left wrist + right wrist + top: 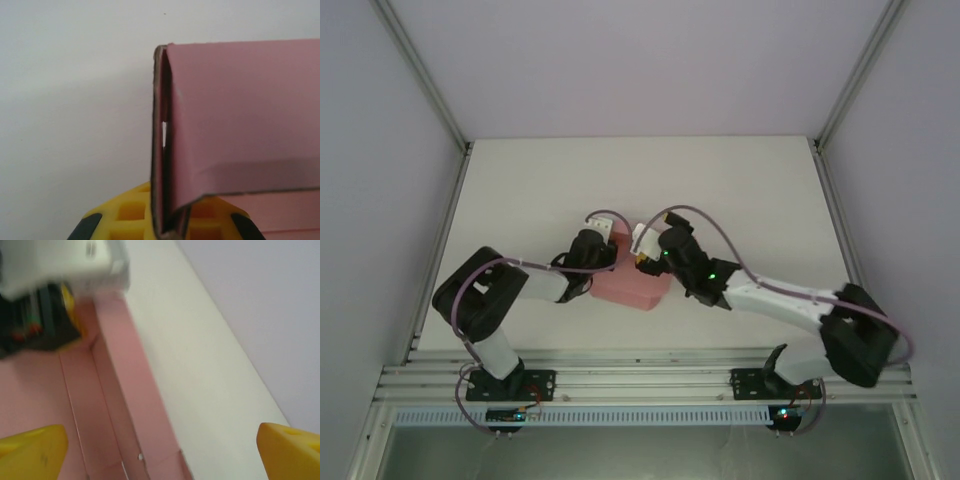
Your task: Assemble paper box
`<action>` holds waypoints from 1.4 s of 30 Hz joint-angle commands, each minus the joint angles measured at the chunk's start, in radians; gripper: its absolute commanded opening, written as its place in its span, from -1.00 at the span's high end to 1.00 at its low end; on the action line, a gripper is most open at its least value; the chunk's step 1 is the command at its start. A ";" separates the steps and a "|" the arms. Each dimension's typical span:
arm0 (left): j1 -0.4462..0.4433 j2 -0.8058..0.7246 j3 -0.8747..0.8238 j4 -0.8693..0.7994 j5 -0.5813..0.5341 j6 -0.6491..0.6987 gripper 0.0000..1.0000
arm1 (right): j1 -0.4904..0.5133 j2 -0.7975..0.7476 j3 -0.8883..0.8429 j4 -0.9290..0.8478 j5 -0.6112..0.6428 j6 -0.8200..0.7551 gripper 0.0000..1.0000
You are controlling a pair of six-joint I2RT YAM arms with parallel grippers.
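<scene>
The pink paper box [638, 288] lies in the middle of the table between both arms. In the left wrist view a doubled, upright side wall of the paper box [235, 120] runs straight into my left gripper [170, 222], which is shut on that wall between its yellow fingers [130, 212]. From above, my left gripper [609, 250] is at the box's far left corner. My right gripper [642, 262] hovers over the far right part of the box. Its yellow fingertips [32, 450] stand wide apart, open, with nothing between them, above a long pink wall of the box [127, 390].
The white table [720, 190] is bounded by metal frame posts and pale walls on the left, right and back. The arm bases sit on a rail [640, 380] at the near edge. The left wrist's white camera housing [60, 265] shows in the right wrist view.
</scene>
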 commanded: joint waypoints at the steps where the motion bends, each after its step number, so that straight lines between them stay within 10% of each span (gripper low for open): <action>1: -0.012 -0.009 -0.003 -0.034 0.003 -0.011 1.00 | -0.052 -0.117 -0.012 -0.050 -0.211 0.217 -0.98; 11: -0.026 0.044 0.037 -0.063 -0.003 -0.010 1.00 | -0.267 -0.044 0.069 -0.154 -0.278 0.447 -0.98; 26: -0.031 -0.039 0.025 -0.104 -0.004 -0.043 1.00 | -0.323 0.155 0.119 -0.198 -0.264 0.498 -0.98; 42: -0.032 -0.100 0.042 -0.228 -0.034 -0.082 1.00 | -0.401 -0.057 -0.014 -0.263 -0.363 0.524 -0.97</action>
